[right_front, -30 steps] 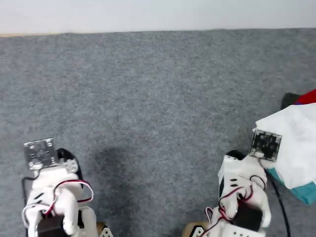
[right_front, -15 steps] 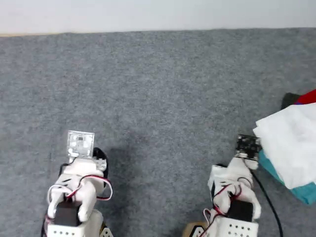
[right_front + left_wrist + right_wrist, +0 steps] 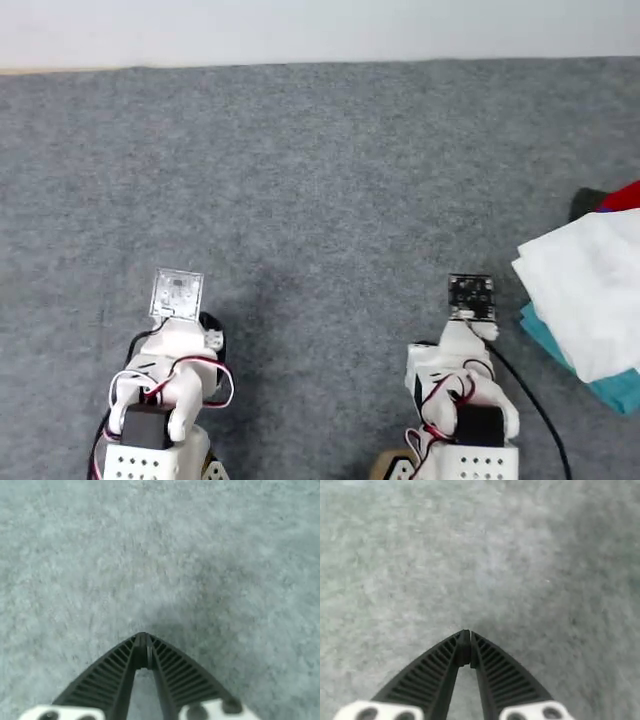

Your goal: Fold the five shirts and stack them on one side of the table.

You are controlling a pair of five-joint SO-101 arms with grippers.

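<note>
Left gripper (image 3: pixel 142 639): we see its jaws closed, tips touching, over the grey table (image 3: pixel 320 170).
Right gripper (image 3: pixel 465 635): jaws likewise pressed together.
Shirts (image 3: pixel 590 300): we find them stacked at the table's right edge, white on top.

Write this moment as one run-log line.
left gripper: shut, empty | right gripper: shut, empty | white-topped stack of folded cloth shirts: right edge of grey felt table

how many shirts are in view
4, all stacked at the right edge of the table: white shirt on top, teal shirt under it, red shirt and dark shirt peeking out behind. More may be hidden.
</note>
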